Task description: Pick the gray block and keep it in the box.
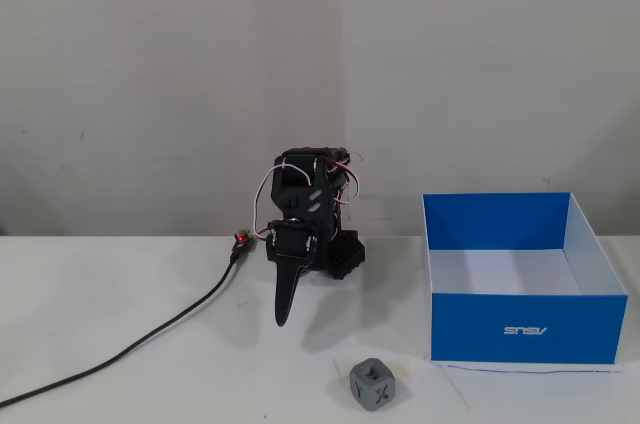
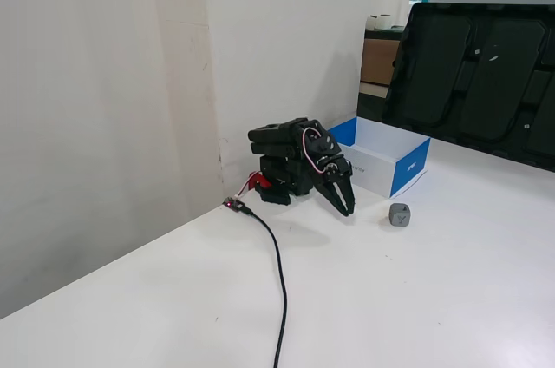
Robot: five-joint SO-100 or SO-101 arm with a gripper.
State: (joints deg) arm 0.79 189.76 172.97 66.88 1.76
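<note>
The gray block (image 1: 373,384) is a small cube with dark X recesses; it sits on the white table near the front edge and shows in both fixed views (image 2: 400,214). The box (image 1: 523,329) is blue with a white interior and stands behind the block, open at the top, in both fixed views (image 2: 408,167). The black arm is folded low against the wall. My gripper (image 1: 283,319) points down at the table, shut and empty, left of and behind the block; it also shows in the other fixed view (image 2: 347,210).
A black cable (image 1: 150,337) runs from the arm's base to the front left across the table (image 2: 279,281). A wall stands right behind the arm. A large black tray (image 2: 473,73) leans at the back right.
</note>
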